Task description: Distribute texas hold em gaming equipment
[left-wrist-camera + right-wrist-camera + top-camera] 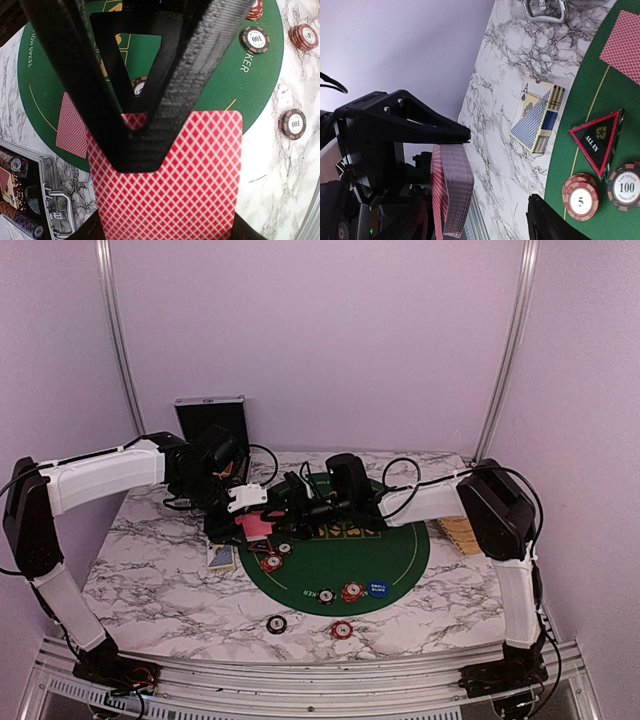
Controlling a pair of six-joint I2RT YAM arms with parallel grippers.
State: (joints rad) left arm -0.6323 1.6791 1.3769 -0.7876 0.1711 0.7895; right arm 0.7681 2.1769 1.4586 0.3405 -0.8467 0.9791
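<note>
Deck of pink-red diamond-backed playing cards (170,185): clamped between the closed fingers of the left gripper (137,155), over the 10 o'clock rim of the round green felt mat (400,550) on the marble-patterned table (150,570). Right gripper (477,215): fingers spread apart, either side of the deck's edge. Single card (72,132) face down on the mat; red-orange and black poker chips (352,591) at its 6 o'clock.

Deck (170,180): top edge hidden behind right fingers (200,70), bottom cut by frame. Orange chip (139,86) in gap between those fingers, only a sliver showing, value unreadable. Loose card (70,131) partly behind same fingers. Case (50,200) cropped at corner. Lower right finger (552,222) cut by frame. 100 chip (626,186) beyond it clipped at edge.
</note>
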